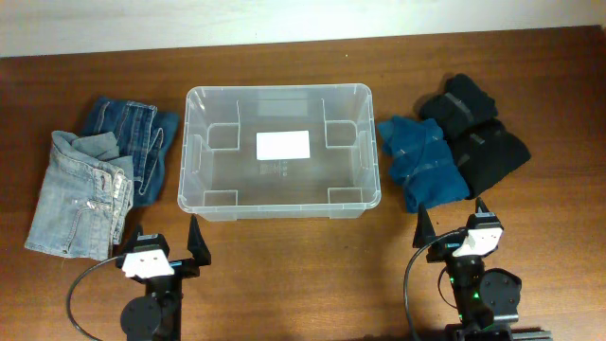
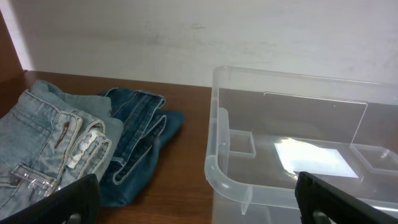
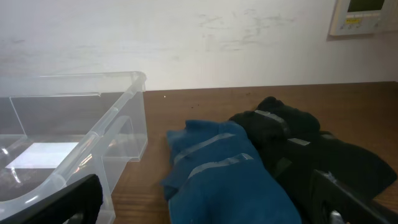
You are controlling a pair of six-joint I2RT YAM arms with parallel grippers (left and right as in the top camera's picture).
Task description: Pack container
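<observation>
Dark wooden counter fills the overhead view, backed by a pale wall, and the container (image 1: 280,210) is set at its middle, empty but for a white label (image 1: 283,145) on its base, its long axis lying crosswise to both arms. It is found ahead and to the right of the left hand (image 1: 169,229), and ahead and to the left of the right hand (image 1: 453,218); the left hand is judged slightly nearer to its front wall. Both hands are held low at the near edge, pointed forward, with fingers spread wide and nothing between them. Folded light jeans (image 1: 80,194) and dark jeans (image 1: 133,142) are seen ahead and to the left of the left hand. From the left wrist, the container's near corner (image 2: 214,168) is shown just ahead and to the right, with the jeans ahead-left. From the right wrist, a blue garment (image 3: 217,168) is found straight ahead, black garments (image 3: 298,146) lie ahead-right, and the container's end wall (image 3: 118,118) stands ahead-left.
</observation>
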